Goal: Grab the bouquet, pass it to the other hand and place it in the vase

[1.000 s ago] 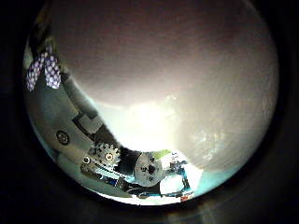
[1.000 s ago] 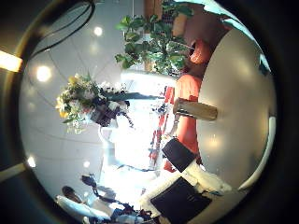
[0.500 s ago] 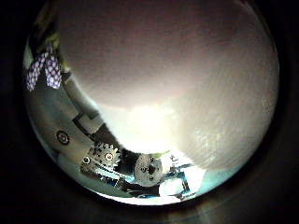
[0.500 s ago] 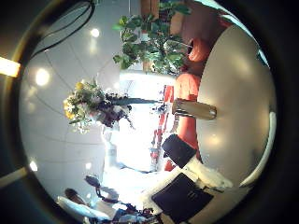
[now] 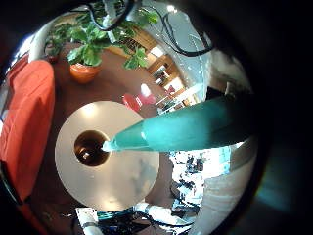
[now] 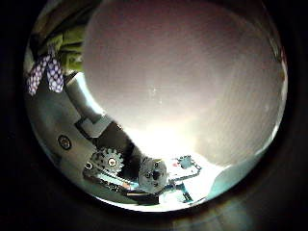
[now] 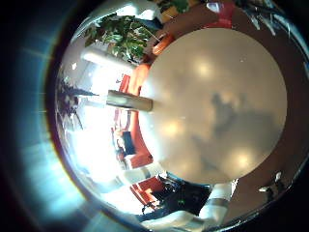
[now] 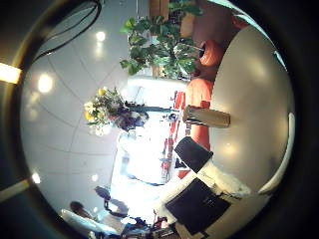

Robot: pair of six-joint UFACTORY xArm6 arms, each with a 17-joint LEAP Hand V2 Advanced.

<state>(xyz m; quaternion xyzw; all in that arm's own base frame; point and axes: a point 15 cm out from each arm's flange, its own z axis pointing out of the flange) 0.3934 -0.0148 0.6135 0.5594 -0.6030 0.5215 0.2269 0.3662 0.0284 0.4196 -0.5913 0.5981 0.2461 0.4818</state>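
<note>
The bouquet (image 8: 112, 110) hangs in the air above the vase (image 5: 91, 147), flower heads up and away from the round counter (image 5: 127, 186). Its wrapped stem (image 5: 176, 127) tapers down toward the vase mouth. In the left little finger side view the stem's tip lies at the rim of the opening, not plainly inside it. Its depth is hard to read, so the tip may be above the rim and a little off centre.

The stem runs close past the left palm, so the left hand (image 6: 135, 173) probably carries the bouquet, but I cannot tell how it is closed on it. The right hand (image 8: 194, 199) is off to one side of the counter, fingers relaxed and empty.

The main risk is the narrow mouth. If the stem comes down slightly off line, its tip would catch the rim and push the tall, slim vase over, since nothing steadies it. If the hand lets go before the stem is well inside, the heavy flower end could swing out and drop onto the counter.

The vase stands alone near one side of the counter, so a toppled vase could roll off that nearer edge. The rest of the counter is bare and gives room for a straight descent. A potted plant (image 8: 159, 45) and a sofa (image 5: 24, 108) stand well apart, beyond the counter.
</note>
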